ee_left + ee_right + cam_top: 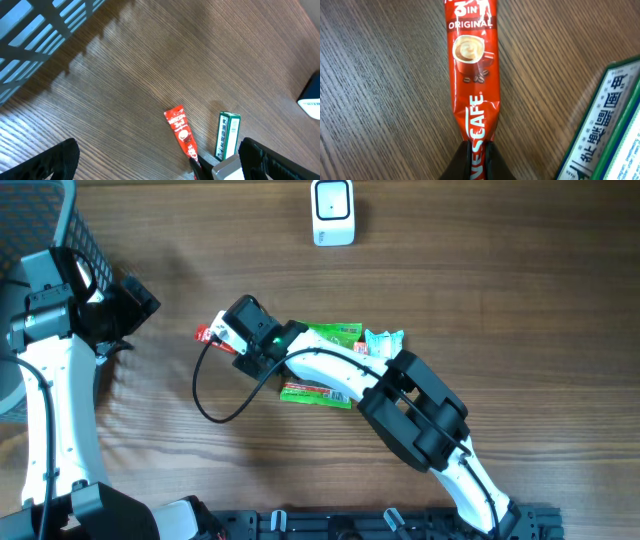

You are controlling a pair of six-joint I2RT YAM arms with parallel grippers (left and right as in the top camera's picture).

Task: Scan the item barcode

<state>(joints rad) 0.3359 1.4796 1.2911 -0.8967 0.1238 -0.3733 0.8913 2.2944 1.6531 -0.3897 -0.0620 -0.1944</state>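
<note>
Two right fingers (461,162) pinch the coffee sachet (472,75) by its end, presumably for carrying to the scanner (332,212); left fingers (52,162) spread.

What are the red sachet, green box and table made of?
The sachet looks like glossy plastic-foil laminate: glare streaks, soft creases. The box is probably printed card: straight edges, flat faces. The table shows matte wood grain, maybe laminate.

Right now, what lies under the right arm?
A green packet shows at the far side of the right arm, green packaging at its near side. Their parts beneath the arm are covered; anything else there cannot be seen.
</note>
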